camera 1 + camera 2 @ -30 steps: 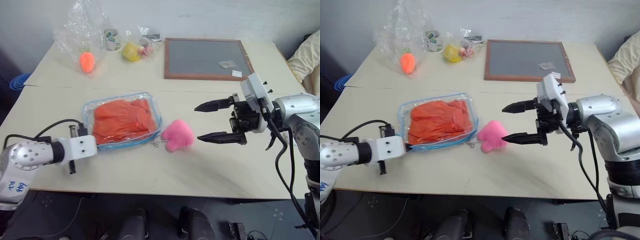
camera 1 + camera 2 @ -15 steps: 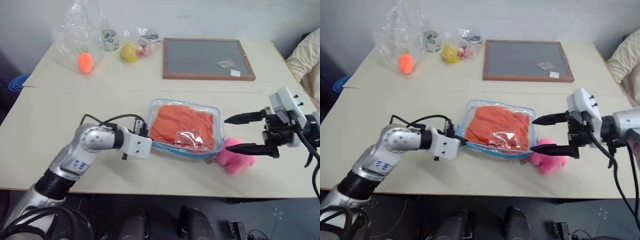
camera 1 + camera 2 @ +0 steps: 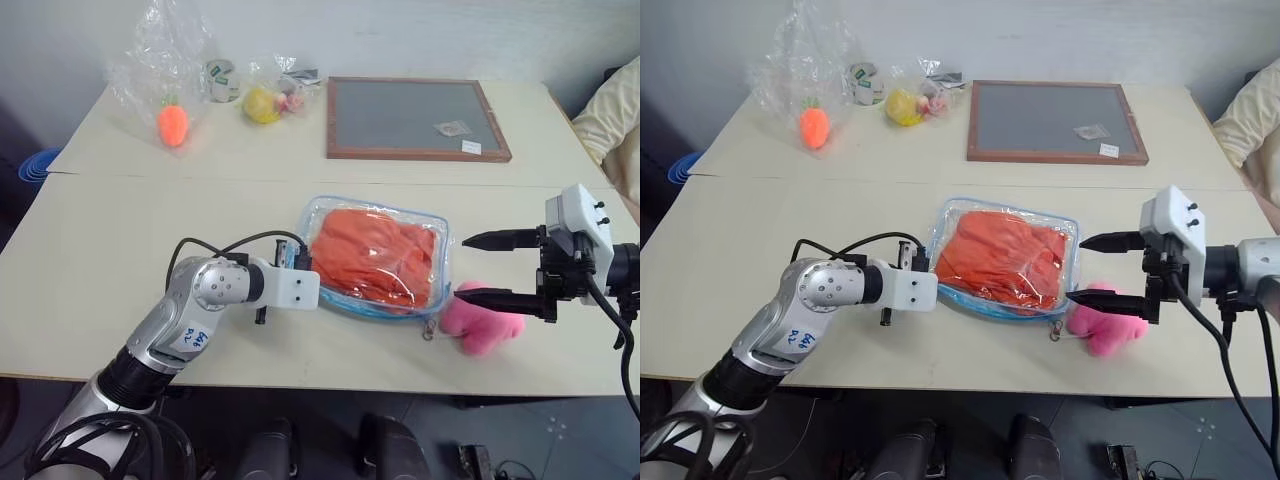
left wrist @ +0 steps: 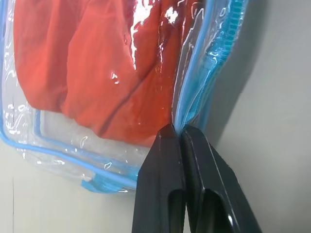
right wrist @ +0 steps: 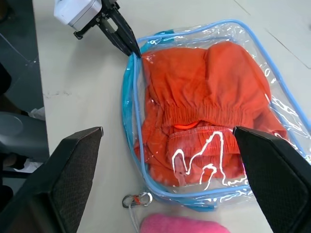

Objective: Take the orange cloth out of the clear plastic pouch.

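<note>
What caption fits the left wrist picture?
Left tool pinches the clear plastic pouch's blue edge, orange cloth inside.

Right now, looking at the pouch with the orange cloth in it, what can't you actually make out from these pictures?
- Clear plastic pouch: open or zipped, its edge too small in head views.
- Left hand: which pouch layers it pinches; fingers cover the spot in the left wrist view.
- Pink plush: top partly behind the right hand in head views.
- Crinkly bags at the table's far end: contents too small.

A pale beige surface [image 3: 120,215] with a seam across it stands against a plain grey-white wall [image 3: 420,35]; dark floor [image 3: 330,440] below, possibly tiled.
</note>
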Motion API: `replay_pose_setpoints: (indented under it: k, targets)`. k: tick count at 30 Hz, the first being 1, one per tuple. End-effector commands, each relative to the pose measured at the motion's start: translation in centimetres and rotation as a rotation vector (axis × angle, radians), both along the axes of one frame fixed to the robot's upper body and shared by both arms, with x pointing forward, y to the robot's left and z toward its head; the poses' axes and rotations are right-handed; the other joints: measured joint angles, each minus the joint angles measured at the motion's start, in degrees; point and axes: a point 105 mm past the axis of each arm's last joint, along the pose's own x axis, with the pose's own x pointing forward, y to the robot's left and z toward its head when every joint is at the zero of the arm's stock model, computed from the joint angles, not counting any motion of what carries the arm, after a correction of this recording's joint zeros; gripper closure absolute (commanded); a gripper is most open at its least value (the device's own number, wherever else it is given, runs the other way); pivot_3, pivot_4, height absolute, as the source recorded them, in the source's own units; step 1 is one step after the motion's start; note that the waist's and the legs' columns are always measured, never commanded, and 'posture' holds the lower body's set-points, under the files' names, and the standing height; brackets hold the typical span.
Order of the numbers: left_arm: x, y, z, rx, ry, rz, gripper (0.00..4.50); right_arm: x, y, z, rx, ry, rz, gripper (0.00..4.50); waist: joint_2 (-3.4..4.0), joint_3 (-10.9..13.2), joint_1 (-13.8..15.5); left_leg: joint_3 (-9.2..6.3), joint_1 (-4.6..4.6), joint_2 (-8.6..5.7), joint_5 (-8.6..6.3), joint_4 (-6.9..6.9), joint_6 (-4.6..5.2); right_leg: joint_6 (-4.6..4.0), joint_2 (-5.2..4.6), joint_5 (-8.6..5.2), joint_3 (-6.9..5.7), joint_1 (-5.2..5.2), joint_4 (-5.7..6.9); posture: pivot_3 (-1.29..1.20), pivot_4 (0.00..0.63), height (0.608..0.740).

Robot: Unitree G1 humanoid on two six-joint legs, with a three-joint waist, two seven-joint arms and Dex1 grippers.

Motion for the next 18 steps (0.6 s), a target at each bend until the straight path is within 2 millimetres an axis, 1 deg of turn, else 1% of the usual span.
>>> replay_pose_setpoints:
  k: [1,2,6,8,10,12,13,16,18]
  targets:
    - [-0.1,0.2,0.6,-0.042,-0.011,0.054,4.02,-0.2,0.3,0.4,-0.025,-0.032,-0.001,0.0,0.0,0.0,0.02,-0.02,0.0,0.0,0.0,0.01,0.0,0.0,0.0,0.0,-0.01,0.02,0.0,0.0,0.15,0.74]
    - [-0.2,0.2,0.6,-0.057,-0.001,0.065,3.79,-0.2,0.3,0.3,-0.027,-0.029,-0.004,0.0,0.0,0.0,0.0,-0.03,0.0,0.0,0.0,0.01,0.0,0.0,0.0,0.0,-0.01,0.02,0.0,0.0,0.15,0.74]
    - [-0.7,0.6,1.0,-0.111,0.028,0.104,2.54,0.0,0.0,-0.2,-0.052,-0.015,-0.035,0.0,0.0,0.0,0.0,-0.06,0.0,0.01,0.0,0.03,0.0,0.0,0.0,0.0,-0.02,0.03,0.01,0.0,0.15,0.74]
    - [-0.7,1.2,1.7,-0.153,0.034,0.14,1.91,0.5,-2.3,-0.8,-0.059,0.008,-0.083,0.0,0.0,0.0,0.14,-0.07,0.0,0.0,0.0,0.04,0.0,0.0,-0.01,0.0,-0.03,0.04,-0.01,0.0,0.15,0.74]
    - [-0.9,2.0,3.0,-0.231,0.047,0.179,1.29,0.8,-4.8,-1.7,-0.09,0.035,-0.138,0.0,-0.01,0.01,0.4,-0.11,-0.01,-0.01,0.0,0.07,0.02,0.01,-0.03,0.0,-0.07,0.11,-0.05,0.0,0.15,0.74]
    - [-1.4,2.5,4.1,-0.308,0.08,0.191,0.66,0.7,-6.1,-2.4,-0.121,0.054,-0.164,0.0,-0.01,0.01,0.56,-0.12,-0.02,-0.02,-0.03,0.14,0.06,0.03,-0.04,0.01,-0.08,0.14,-0.05,0.0,0.15,0.74]
    - [-2.1,2.6,4.9,-0.354,0.107,0.158,0.37,0.6,-6.7,-2.7,-0.123,0.071,-0.176,0.0,-0.01,0.01,0.5,-0.12,-0.01,-0.02,-0.03,0.15,0.07,0.03,-0.04,0.01,-0.08,0.14,-0.05,0.0,0.15,0.74]
    - [-4.9,3.1,6.7,-0.448,0.209,0.047,0.37,0.2,-8.1,-3.5,-0.117,0.117,-0.212,0.0,-0.01,0.0,0.11,-0.15,0.0,0.02,-0.02,0.15,0.06,0.02,-0.03,0.01,-0.09,0.14,-0.03,0.0,0.15,0.74]
    - [-6.8,4.2,6.9,-0.461,0.303,0.008,0.37,-0.1,-9.0,-4.3,-0.119,0.153,-0.243,0.0,-0.01,0.0,-0.15,-0.16,0.0,0.03,-0.02,0.15,0.06,0.02,-0.03,0.01,-0.09,0.15,-0.03,0.0,0.15,0.74]
